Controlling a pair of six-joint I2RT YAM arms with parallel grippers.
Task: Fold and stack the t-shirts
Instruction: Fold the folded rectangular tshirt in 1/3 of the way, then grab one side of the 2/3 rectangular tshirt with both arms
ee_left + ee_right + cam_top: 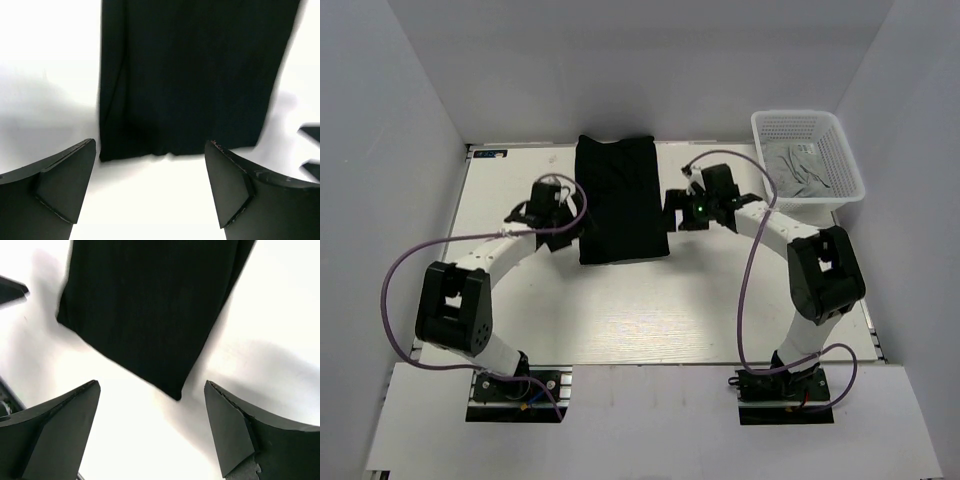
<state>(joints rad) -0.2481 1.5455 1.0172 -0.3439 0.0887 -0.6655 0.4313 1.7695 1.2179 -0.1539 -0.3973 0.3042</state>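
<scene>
Item 1: black t-shirt, folded to flat rectangle, solid, no print, ctr-far on table, left gripper just beside its left edge, fingers spread, nothing held, right gripper beside right edge, same, item 2: grey t-shirt, crumpled, in white mesh basket, far right.

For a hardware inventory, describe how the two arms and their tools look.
The left arm and right arm are white links with bulky black joint housings, on black base plates. A purple cable loops along each. The right wrist carries a small green light. The left tool and right tool each have two matte black, wedge-shaped fingers.
</scene>
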